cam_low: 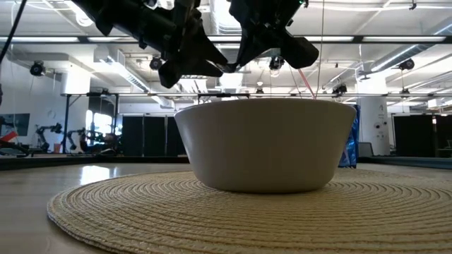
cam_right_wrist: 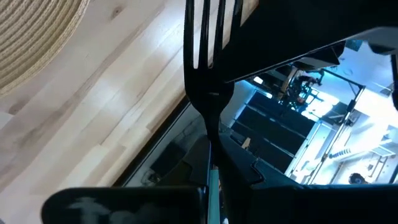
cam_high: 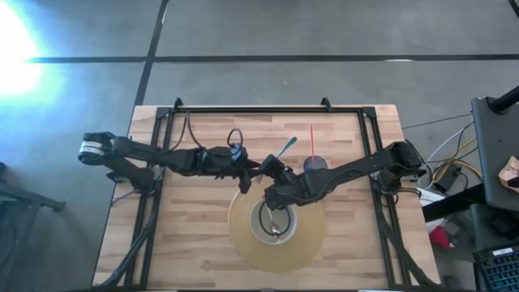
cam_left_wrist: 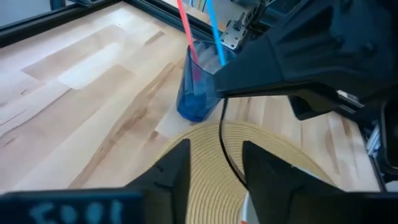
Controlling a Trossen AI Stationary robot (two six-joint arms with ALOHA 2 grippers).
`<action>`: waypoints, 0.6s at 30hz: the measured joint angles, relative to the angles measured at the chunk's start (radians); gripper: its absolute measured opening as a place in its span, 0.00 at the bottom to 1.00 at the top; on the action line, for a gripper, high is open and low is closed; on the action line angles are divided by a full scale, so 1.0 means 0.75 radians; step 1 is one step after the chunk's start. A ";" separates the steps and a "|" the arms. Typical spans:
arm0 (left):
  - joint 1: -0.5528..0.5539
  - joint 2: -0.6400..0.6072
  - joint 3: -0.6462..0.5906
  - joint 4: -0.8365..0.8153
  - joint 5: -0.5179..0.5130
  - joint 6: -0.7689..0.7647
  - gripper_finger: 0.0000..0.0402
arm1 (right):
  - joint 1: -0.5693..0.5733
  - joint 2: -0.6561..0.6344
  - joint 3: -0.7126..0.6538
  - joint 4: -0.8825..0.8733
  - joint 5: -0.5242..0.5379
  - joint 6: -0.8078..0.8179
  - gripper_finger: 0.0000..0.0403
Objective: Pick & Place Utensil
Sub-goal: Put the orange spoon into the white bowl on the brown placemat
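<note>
- White bowl (cam_high: 273,223): stands at the centre of the round woven placemat (cam_high: 243,247); the high view shows something glinting inside it, too small to identify
- Blue cup (cam_left_wrist: 198,87): stands on the wooden table (cam_high: 186,235) just beyond the placemat's rim; holds a red straw (cam_left_wrist: 186,28)
- Right gripper (cam_high: 274,168): beside the bowl on its cup side, above the placemat's edge; fingers closed on the handle of a dark fork (cam_right_wrist: 207,62)
- Fork: its tines appear in the right wrist view, pointing away from the gripper with bare table and the placemat edge behind them
- Left gripper (cam_left_wrist: 214,168): just beside the right gripper, over the placemat's edge; fingers parted, the fork's head between them
- Low view: both grippers hang above the bowl's rim; the bowl's interior is hidden here
</note>
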 joint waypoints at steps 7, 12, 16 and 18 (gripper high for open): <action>0.009 0.006 0.000 -0.002 -0.004 0.071 0.10 | 0.001 0.000 0.000 0.010 -0.001 -0.009 0.03; 0.011 0.005 0.000 0.001 -0.014 0.099 0.02 | 0.001 0.000 0.000 0.010 0.002 -0.015 0.03; 0.010 0.005 0.000 0.003 -0.014 0.117 0.01 | 0.001 0.000 0.000 0.010 0.002 -0.017 0.03; 0.010 0.005 0.000 0.008 -0.014 0.123 0.01 | 0.001 0.000 0.000 0.009 0.003 -0.017 0.03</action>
